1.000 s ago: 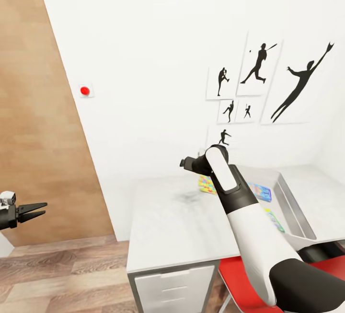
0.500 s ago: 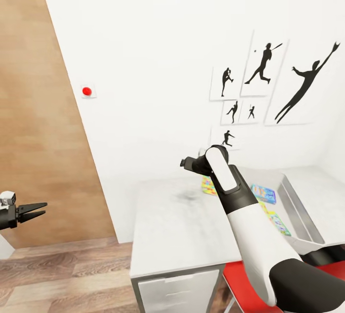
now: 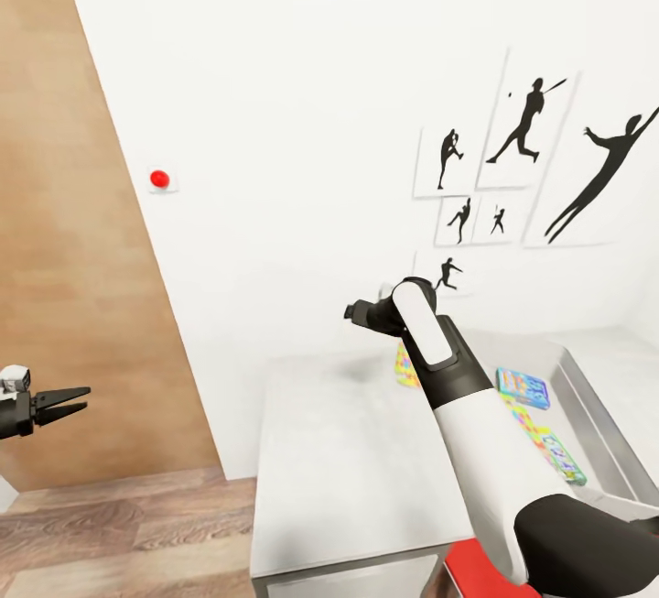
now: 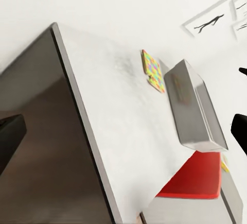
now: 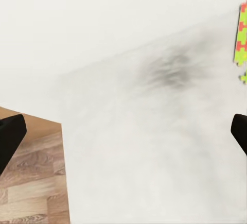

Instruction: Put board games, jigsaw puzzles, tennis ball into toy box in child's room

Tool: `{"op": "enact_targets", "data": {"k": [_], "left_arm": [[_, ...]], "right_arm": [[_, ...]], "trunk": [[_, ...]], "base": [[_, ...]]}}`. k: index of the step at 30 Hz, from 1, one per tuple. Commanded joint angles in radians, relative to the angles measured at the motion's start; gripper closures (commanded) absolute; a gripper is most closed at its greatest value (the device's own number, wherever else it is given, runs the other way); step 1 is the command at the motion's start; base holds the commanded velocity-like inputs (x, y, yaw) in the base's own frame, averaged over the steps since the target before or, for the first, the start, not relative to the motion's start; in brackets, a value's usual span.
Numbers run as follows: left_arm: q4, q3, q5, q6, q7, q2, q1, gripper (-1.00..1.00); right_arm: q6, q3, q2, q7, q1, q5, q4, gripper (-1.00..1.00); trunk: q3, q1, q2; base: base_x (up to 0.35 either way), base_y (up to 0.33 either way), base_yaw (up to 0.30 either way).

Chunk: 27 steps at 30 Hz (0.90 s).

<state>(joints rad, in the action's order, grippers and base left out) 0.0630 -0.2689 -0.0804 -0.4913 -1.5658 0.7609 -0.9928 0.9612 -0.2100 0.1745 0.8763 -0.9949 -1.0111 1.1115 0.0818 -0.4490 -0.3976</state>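
Looking down from the head camera, I have the table (image 3: pixel 348 451) ahead of me, its pale grey top running off to the right under the white wall. My right arm reaches forward over it, and the right gripper (image 3: pixel 359 312) sits above the far edge of the tabletop — I cannot tell from this angle how wide its jaws stand. In the right wrist view the two dark fingertips (image 5: pixel 10 136) sit at opposite edges of the picture, well apart, with nothing between them but bare tabletop and a strip of wood floor (image 5: pixel 31 183).

My left gripper (image 3: pixel 57 403) hangs off to the left, in front of the brown wooden door (image 3: pixel 64 259); its fingers stand wide apart, holding nothing.

The toy box (image 3: pixel 595 415) sits on the right part of the table, and inside it I see a blue-yellow board game (image 3: pixel 523 387) and a second, greenish board game (image 3: pixel 554 451) lying flat. One jigsaw puzzle (image 3: pixel 405 367) lies on the tabletop just left of the box, partly behind my right arm; the left wrist view shows the same puzzle (image 4: pixel 153 71) beside the box's outer wall (image 4: pixel 193 108).

Black sports silhouette pictures (image 3: pixel 531 122) hang above the table, and a red button (image 3: pixel 159 179) sits on the wall near the door.
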Motion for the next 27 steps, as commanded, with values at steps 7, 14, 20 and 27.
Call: {"op": "enact_targets", "data": {"k": [7, 14, 20, 27], "left_arm": [[0.000, -0.006, -0.009, -0.010, -0.005, 0.000, -0.001, -1.00], [0.000, -0.006, -0.009, -0.010, -0.005, 0.000, -0.001, -1.00], [0.000, -0.006, -0.009, -0.010, -0.005, -0.003, -0.001, -1.00], [0.000, -0.006, -0.009, -0.010, -0.005, -0.003, -0.001, -1.00]], "right_arm": [[0.002, 0.003, 0.000, 0.010, -0.001, -0.009, -0.001, -1.00], [0.002, 0.003, 0.000, 0.010, -0.001, -0.009, -0.001, -1.00], [0.001, 0.001, 0.000, 0.010, -0.001, -0.009, -0.001, -1.00], [0.002, 0.002, 0.000, 0.010, -0.001, -0.009, -0.013, -1.00]], "trunk": [[0.011, -0.001, -0.002], [0.022, -0.001, -0.002], [0.025, -0.001, -0.002], [0.025, -0.001, -0.002]], "base": [[0.135, 0.001, 0.000], [0.024, 0.000, 0.000], [0.072, -0.083, 0.000], [0.020, -0.020, 0.000]]}}
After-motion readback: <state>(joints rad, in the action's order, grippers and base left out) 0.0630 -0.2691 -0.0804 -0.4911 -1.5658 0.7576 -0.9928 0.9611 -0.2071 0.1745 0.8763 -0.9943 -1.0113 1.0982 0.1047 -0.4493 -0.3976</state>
